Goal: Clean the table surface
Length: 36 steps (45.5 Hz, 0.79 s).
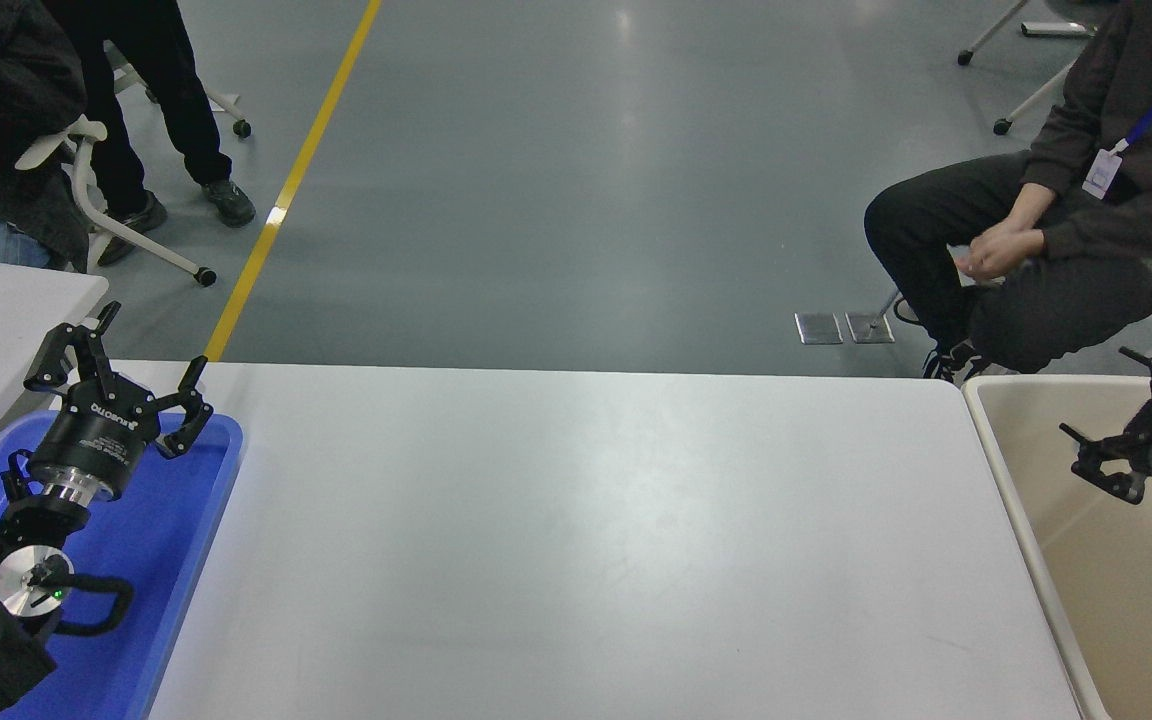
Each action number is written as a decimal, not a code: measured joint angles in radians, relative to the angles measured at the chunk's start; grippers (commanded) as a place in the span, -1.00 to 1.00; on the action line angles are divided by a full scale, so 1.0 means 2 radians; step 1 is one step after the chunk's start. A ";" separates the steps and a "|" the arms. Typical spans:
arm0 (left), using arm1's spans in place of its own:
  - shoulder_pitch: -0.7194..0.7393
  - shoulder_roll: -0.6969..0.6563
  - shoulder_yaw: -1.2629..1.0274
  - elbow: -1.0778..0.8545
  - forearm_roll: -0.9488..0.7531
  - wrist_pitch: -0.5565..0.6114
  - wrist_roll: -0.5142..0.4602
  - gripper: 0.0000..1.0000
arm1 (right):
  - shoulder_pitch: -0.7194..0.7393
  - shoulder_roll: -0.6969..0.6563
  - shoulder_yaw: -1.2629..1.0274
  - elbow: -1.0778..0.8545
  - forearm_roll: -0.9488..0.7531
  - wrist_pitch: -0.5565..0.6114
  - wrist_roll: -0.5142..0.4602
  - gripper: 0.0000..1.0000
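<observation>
Hanging over the bin [1066, 440] at the right edge of the frame, the right gripper [1111, 420] is showing wide jaws holding nothing. The table [576, 540] is filling the middle of the frame. The left gripper [121, 375] is sitting over the tray [186, 520] at lower left, jaws wide too. If the right arm swings low, it might bump the bin's rim.

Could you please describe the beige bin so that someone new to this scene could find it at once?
Start at the wide white table and follow it to its right end. The bin stands right against that end, under the open right tool. It is deep and beige, unlike the shallow blue tray at the left end.
</observation>
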 measured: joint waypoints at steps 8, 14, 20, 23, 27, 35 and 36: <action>0.000 0.000 0.000 0.000 0.000 0.000 0.000 1.00 | -0.016 0.041 0.041 0.044 -0.043 -0.020 0.069 1.00; 0.000 0.000 0.000 0.000 0.000 0.000 0.000 1.00 | -0.020 0.073 0.052 0.059 -0.063 -0.036 0.102 1.00; 0.000 0.000 0.000 0.000 0.000 0.000 0.000 1.00 | -0.020 0.096 0.058 0.059 -0.072 -0.046 0.126 1.00; 0.000 0.000 0.000 0.000 0.000 0.000 0.000 1.00 | -0.017 0.103 0.058 0.052 -0.075 -0.050 0.138 1.00; 0.000 0.000 0.000 0.000 0.000 0.000 0.000 1.00 | -0.009 0.112 0.047 0.042 -0.079 -0.055 0.154 1.00; 0.000 0.000 0.000 0.000 0.000 0.000 0.000 1.00 | 0.009 0.123 0.015 0.032 -0.098 -0.082 0.179 1.00; 0.000 0.000 0.000 0.000 0.000 0.000 0.000 1.00 | 0.011 0.124 0.011 0.032 -0.101 -0.086 0.180 1.00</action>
